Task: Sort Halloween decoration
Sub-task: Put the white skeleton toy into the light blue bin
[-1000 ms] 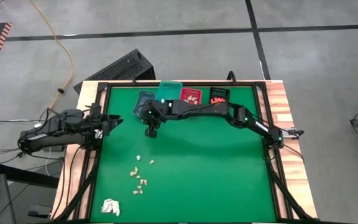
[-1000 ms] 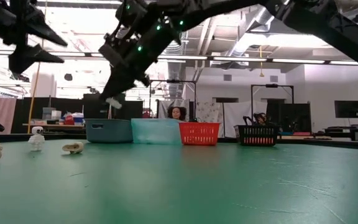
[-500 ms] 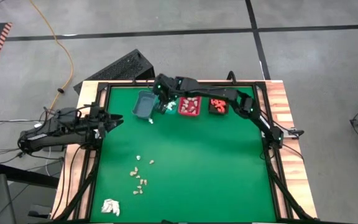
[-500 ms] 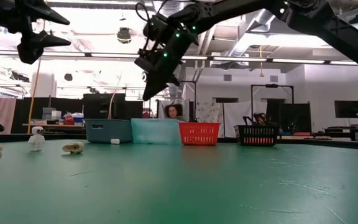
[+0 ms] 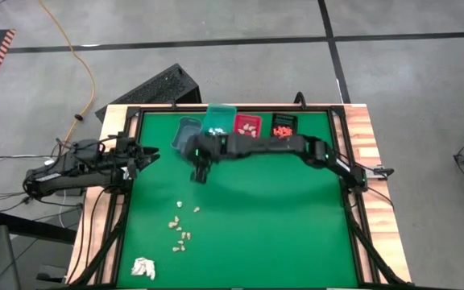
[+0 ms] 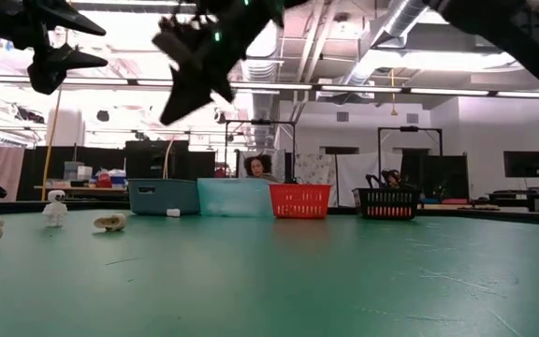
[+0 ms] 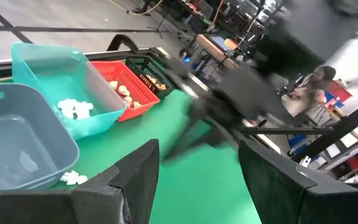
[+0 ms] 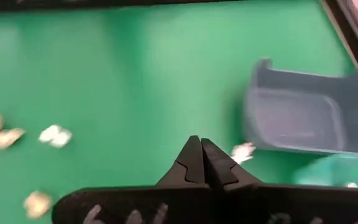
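Observation:
Several tiny beige and white decoration pieces point(image 5: 180, 230) lie on the green table at the near left. They also show in the right wrist view point(image 8: 55, 135). One white piece point(image 8: 243, 150) lies on the table beside the grey bin point(image 8: 303, 121); it shows in the low view point(image 6: 172, 212) too. More white pieces point(image 7: 73, 107) lie in the teal bin point(image 7: 61, 81). My right gripper point(image 5: 200, 172) is shut and empty, above the table just near of the grey bin point(image 5: 185, 131). My left gripper point(image 5: 148, 155) is open and empty at the table's left edge.
A red bin point(image 5: 248, 123) and a black bin point(image 5: 282, 123), each with pieces in it, stand right of the teal bin point(image 5: 218, 121) along the far edge. A white papery wad point(image 5: 142, 267) lies at the near left corner. A person point(image 6: 257, 168) sits beyond the table.
My right gripper swung from near the grey bin out over the bins at the far edge, then back toward the near left. The white piece at its fingertips a second ago has fallen and now lies on the table beside the grey bin.

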Motion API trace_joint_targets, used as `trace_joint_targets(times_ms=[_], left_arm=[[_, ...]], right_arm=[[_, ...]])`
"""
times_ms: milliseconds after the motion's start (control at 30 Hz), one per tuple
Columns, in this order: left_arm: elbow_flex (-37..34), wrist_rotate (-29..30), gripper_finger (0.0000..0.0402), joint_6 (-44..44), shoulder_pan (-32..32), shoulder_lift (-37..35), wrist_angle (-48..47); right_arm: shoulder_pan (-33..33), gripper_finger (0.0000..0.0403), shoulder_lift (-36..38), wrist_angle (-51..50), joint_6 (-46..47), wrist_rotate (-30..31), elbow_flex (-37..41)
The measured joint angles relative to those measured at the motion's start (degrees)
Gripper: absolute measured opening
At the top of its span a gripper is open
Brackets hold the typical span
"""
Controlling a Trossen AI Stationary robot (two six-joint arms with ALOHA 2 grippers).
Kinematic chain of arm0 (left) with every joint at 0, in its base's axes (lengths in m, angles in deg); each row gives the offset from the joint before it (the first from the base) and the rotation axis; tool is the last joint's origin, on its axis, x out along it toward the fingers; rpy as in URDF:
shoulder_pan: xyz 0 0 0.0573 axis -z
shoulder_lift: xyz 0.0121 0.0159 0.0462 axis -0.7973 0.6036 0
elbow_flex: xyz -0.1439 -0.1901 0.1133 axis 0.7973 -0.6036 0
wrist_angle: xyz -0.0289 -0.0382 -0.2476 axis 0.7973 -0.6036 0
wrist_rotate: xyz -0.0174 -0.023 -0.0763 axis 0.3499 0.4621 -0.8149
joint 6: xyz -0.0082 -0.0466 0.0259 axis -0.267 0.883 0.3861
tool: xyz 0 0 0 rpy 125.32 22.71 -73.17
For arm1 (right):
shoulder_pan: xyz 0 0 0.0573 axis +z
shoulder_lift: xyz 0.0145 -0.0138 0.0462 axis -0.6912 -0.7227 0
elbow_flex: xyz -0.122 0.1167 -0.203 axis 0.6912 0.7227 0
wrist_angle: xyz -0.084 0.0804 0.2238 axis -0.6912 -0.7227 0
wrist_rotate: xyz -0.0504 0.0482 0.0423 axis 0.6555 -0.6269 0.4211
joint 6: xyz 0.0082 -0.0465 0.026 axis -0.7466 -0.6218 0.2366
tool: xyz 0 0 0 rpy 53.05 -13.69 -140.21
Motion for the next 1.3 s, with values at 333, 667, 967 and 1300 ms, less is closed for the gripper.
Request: trace_joint_targets(times_ms=[333,667,967,1300], left_arm=[[0.0,-0.1,0.021,-2.8,0.0,0.0,0.0],[0.0,0.4,0.021,-3.3,0.0,0.0,-0.2],[0.0,4.5,0.021,-3.5,0.0,0.0,-0.3],[0.0,7.8,0.021,-3.4,0.0,0.0,-0.4]], right_arm=[[2.6,0.0,9.2,-8.8,-0.1,-0.8,10.7],[-0.4,0.0,39.3,26.8,14.3,1.0,56.8],[5.4,0.0,31.5,66.2,23.1,17.7,72.2],[6.1,0.0014,13.7,75.3,23.7,22.1,58.6]])
